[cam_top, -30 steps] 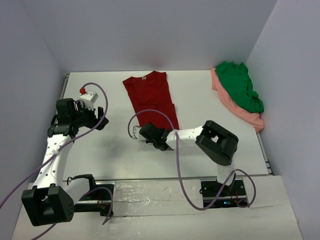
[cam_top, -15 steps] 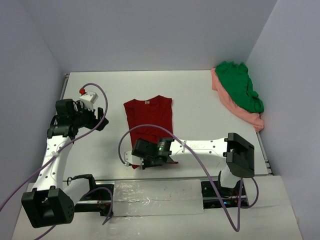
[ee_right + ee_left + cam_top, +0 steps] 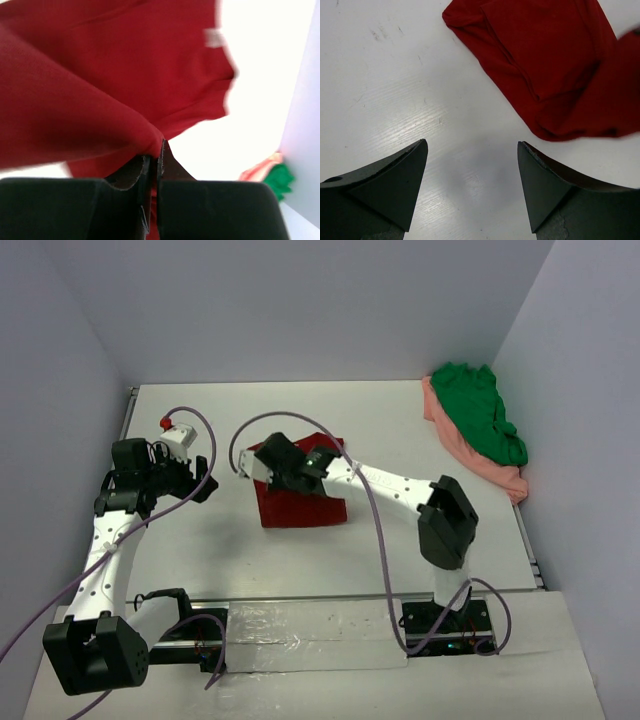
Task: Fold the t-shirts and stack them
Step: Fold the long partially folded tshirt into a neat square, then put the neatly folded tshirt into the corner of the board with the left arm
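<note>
The dark red t-shirt (image 3: 305, 504) lies mid-table, doubled over on itself. My right gripper (image 3: 272, 462) is shut on a fold of its cloth and holds that edge lifted over the shirt's far left part. In the right wrist view the gripper (image 3: 156, 154) pinches red cloth (image 3: 100, 85), and the pale neck label (image 3: 214, 37) shows beyond. My left gripper (image 3: 200, 480) is open and empty, left of the shirt; its wrist view shows the gripper (image 3: 472, 185) over bare table with the shirt (image 3: 555, 65) ahead. The green t-shirt (image 3: 480, 412) lies crumpled on the salmon pink t-shirt (image 3: 503, 474).
The green and pink pile sits at the far right corner against the right wall. Lilac walls close the table at the back and both sides. A small white unit with a red tip (image 3: 176, 430) sits by the left arm. Purple cables loop over both arms.
The right gripper dragged the red shirt toward the near edge, then carried the held edge back away from the near edge over the shirt, doubling it. The left arm has not moved.
</note>
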`<control>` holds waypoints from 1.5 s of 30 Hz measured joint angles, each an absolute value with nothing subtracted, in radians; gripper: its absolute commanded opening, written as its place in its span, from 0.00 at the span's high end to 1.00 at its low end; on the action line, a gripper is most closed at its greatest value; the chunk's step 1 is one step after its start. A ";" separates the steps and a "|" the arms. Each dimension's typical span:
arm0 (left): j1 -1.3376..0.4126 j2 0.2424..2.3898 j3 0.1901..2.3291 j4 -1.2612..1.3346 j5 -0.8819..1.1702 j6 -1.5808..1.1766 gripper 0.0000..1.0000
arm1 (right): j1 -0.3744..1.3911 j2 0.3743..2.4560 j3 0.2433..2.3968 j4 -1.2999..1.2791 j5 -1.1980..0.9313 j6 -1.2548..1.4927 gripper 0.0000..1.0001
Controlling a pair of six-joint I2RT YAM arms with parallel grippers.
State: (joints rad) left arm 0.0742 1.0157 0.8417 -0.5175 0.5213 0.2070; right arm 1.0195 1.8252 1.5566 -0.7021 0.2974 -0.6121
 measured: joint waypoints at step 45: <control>0.008 1.067 0.868 -0.457 0.646 0.212 0.29 | 0.673 1.590 1.575 -0.140 0.422 -0.355 1.00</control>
